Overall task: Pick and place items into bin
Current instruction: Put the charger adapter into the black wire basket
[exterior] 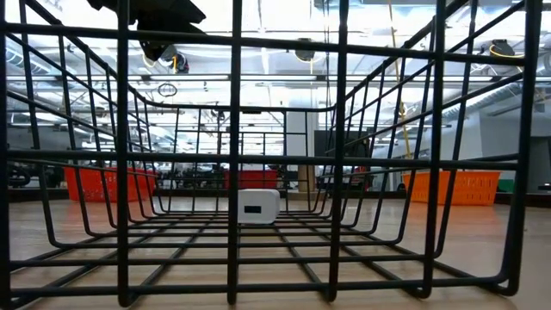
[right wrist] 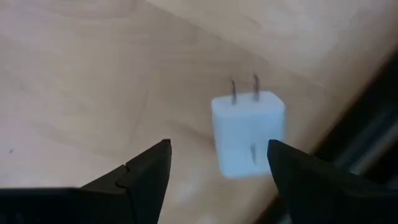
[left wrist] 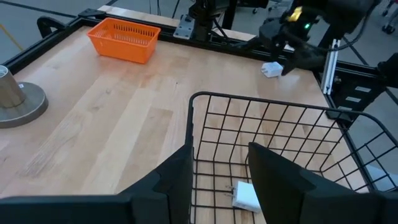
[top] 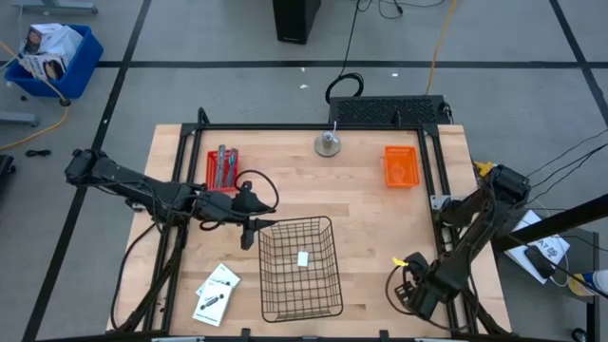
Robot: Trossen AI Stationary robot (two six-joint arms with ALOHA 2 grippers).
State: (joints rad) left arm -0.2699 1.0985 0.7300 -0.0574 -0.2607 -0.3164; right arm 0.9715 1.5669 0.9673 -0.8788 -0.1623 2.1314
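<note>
A black wire bin (top: 328, 285) stands at the table's near middle. One small white block (top: 303, 257) lies on its floor, also in the low view (exterior: 258, 207). My left gripper (left wrist: 221, 180) hovers open and empty above the bin's far left corner. A second white block (right wrist: 249, 134), with two metal prongs, lies on the wood by the table's right edge. My right gripper (right wrist: 217, 168) points down over it, open, a finger on either side and clear of it. Flat white card packets (top: 217, 293) lie at the near left.
A red tray (top: 224, 169) holding slim grey tools sits at the far left. An orange basket (top: 401, 165) stands at the far right, a round metal weight (top: 329, 143) at the far middle. The black frame rail (right wrist: 367, 155) runs close beside the pronged block.
</note>
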